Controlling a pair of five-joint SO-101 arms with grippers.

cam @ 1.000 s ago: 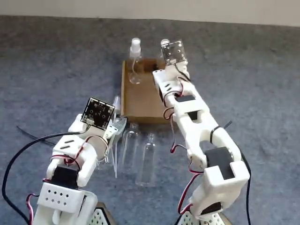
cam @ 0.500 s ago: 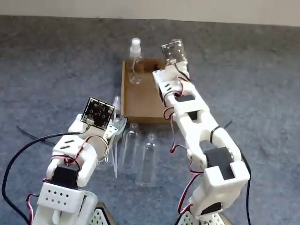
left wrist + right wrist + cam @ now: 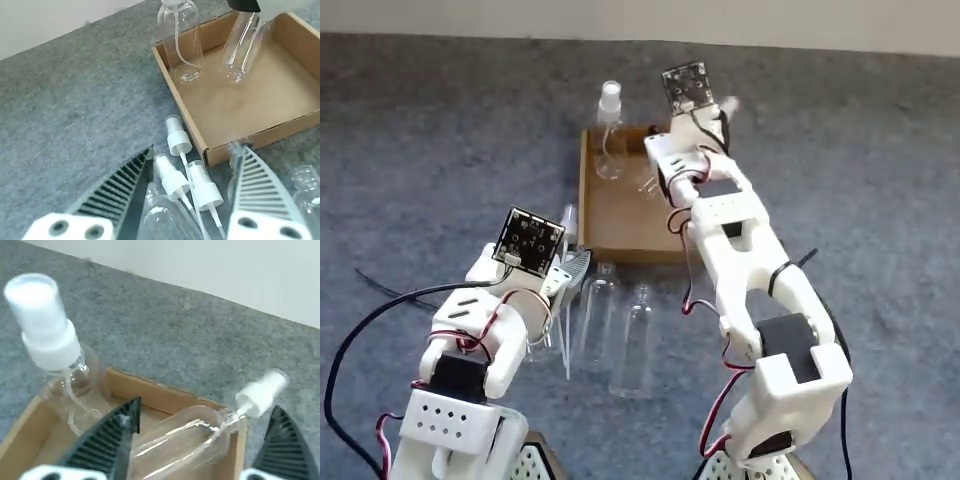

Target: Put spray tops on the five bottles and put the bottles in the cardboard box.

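Observation:
The cardboard box [image 3: 620,215] lies on the grey carpet. One capped bottle [image 3: 609,130] stands in its far left corner. A second capped bottle [image 3: 185,437] leans tilted in the far right corner, its spray top [image 3: 730,105] past the box's rim. My right gripper [image 3: 205,407] is open, with this bottle between its spread jaws. My left gripper [image 3: 196,151] hangs open over three loose spray tops [image 3: 177,140] beside the box's near left corner. Uncapped bottles [image 3: 595,312] [image 3: 635,340] lie on the carpet in front of the box; another bottle [image 3: 160,220] lies under the left gripper.
A black cable [image 3: 380,290] runs over the carpet to the left of the left arm. Open carpet lies left and right of the box. A pale wall [image 3: 200,260] bounds the far side.
My right gripper has lifted and swung farther back. The bottle under it has tipped to the right, its spray top now showing on the other side of the wrist. The left arm kept still.

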